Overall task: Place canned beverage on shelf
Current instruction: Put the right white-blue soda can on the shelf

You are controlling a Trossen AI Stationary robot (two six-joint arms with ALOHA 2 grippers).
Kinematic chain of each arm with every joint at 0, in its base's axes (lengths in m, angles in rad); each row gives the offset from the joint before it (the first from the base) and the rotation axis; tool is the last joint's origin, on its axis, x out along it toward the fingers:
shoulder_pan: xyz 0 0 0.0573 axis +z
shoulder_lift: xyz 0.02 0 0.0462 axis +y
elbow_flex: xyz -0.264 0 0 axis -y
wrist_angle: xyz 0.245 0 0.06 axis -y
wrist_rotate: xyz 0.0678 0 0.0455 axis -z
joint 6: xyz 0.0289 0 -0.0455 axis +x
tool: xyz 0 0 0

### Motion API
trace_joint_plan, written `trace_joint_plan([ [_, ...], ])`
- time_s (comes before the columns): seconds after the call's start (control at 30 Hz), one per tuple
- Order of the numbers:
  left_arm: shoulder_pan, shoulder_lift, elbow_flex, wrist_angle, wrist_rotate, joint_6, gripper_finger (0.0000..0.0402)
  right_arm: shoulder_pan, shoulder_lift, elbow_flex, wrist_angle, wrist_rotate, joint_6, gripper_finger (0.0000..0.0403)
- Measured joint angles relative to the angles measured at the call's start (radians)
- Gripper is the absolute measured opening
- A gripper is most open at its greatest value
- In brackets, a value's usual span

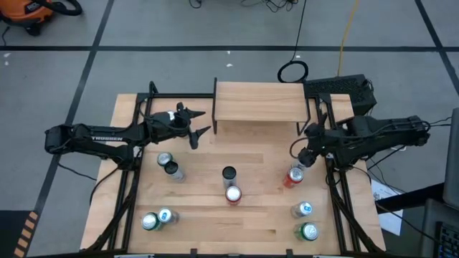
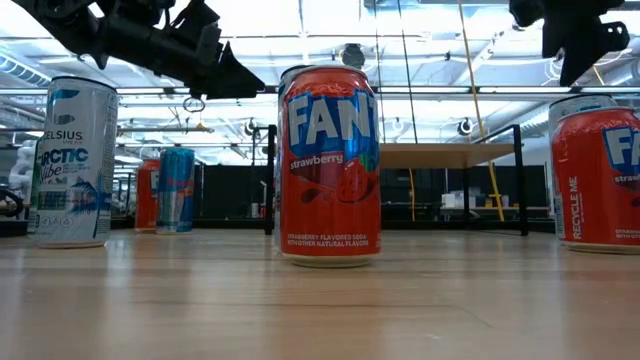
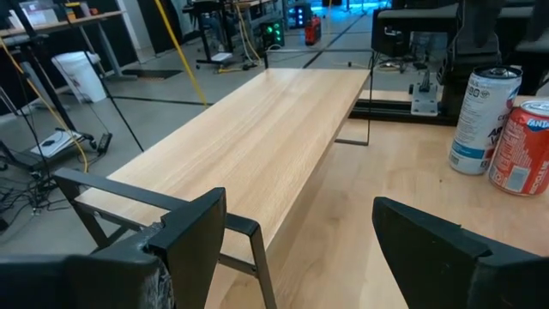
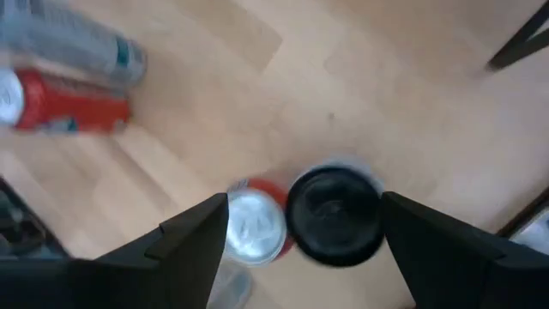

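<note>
High view: the small raised light-wood shelf on thin black legs (image 1: 258,102) stands at the table's far edge, its top bare. Left gripper (image 1: 199,124) hovers just beside the shelf's left end, fingers spread apart, holding nothing. Right gripper (image 1: 301,155) hangs below the shelf's right end, near the red soda can with a silver top (image 1: 293,176); its wrist view shows the fingers apart, empty, over a black-topped can (image 4: 334,215) and a red can (image 4: 255,227). All cans stand upright on the light-wood tabletop (image 1: 258,215): the red strawberry can (image 1: 233,194) at centre, a black-topped silver can (image 1: 229,174) just behind it, others in pairs near the table's sides.
</note>
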Motion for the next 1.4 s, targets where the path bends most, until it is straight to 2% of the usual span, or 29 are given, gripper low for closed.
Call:
trace_joint_plan([
  [0.47,0.000,0.000,0.000,-0.021,-0.008,-0.002,0.0299,0.024,0.132,-0.006,-0.101,0.028,0.012,0.0293],
  [0.93,0.000,0.000,0.000,-0.031,-0.008,-0.003,0.0299,0.024,0.212,-0.006,-0.100,0.001,0.012,0.0292],
  [1.17,0.000,0.000,0.000,-0.044,-0.008,-0.005,0.0299,0.024,0.205,-0.061,-0.075,-0.023,0.013,0.0264],
  [1.4,0.000,0.000,-0.001,-0.049,-0.008,-0.004,0.0299,0.022,0.205,-0.046,-0.061,-0.026,-0.012,0.0246],
])
